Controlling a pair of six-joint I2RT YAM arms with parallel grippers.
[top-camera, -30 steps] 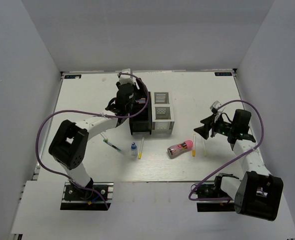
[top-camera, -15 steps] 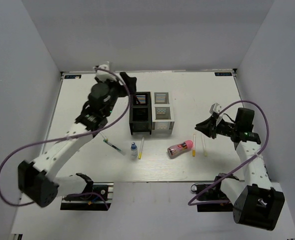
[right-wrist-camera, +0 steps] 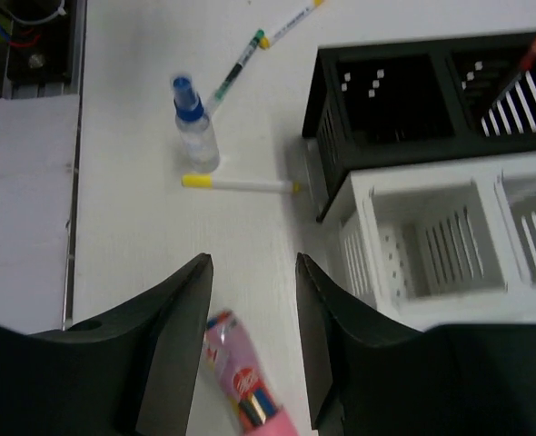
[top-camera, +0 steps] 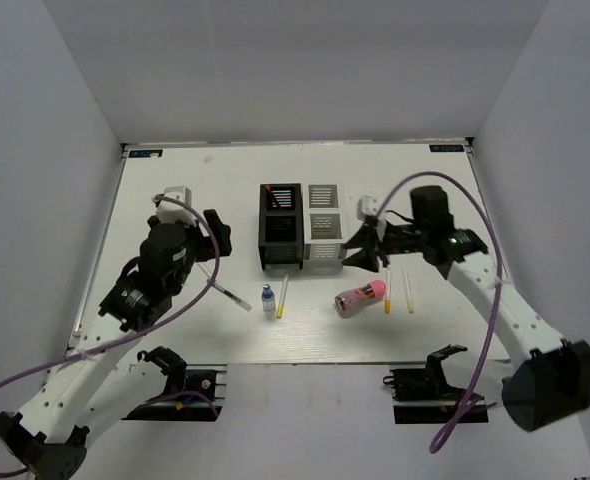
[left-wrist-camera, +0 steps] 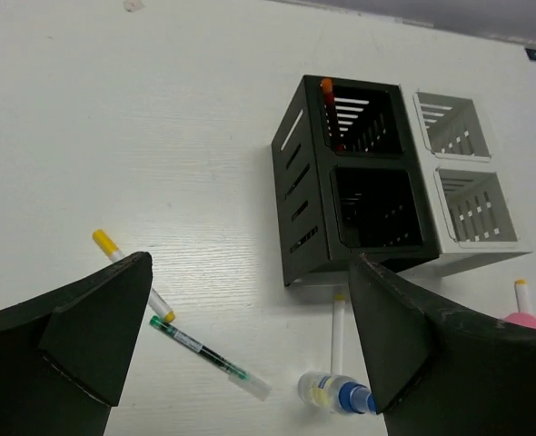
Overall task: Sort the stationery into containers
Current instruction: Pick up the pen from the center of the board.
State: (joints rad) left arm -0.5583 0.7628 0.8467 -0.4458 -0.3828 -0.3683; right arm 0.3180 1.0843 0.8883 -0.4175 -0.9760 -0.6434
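The black organiser (top-camera: 281, 240) and white organiser (top-camera: 326, 238) stand side by side mid-table. An orange-tipped pen (left-wrist-camera: 326, 98) leans in the black one's far compartment. My left gripper (top-camera: 214, 236) is open and empty, left of the black organiser (left-wrist-camera: 354, 195). Below it lie a green pen (left-wrist-camera: 209, 357), a yellow-capped marker (left-wrist-camera: 132, 283), the blue-capped bottle (left-wrist-camera: 336, 393) and a yellow pen (left-wrist-camera: 338, 322). My right gripper (top-camera: 364, 249) is open and empty, beside the white organiser (right-wrist-camera: 450, 245), above the pink cylinder (right-wrist-camera: 245, 386). Two more pens (top-camera: 387, 290) lie right of the cylinder (top-camera: 361, 297).
Grey walls close in the table (top-camera: 175, 180) on the left, back and right. The arm bases' mounting plates (top-camera: 170, 385) sit at the near edge. The bottle (top-camera: 267, 299) stands upright between the green pen (top-camera: 227, 292) and a yellow pen (top-camera: 282, 296).
My left arm has drawn back from the black organiser to the left and nearer the front. My right arm has swung left, to beside the white organiser over the pink cylinder.
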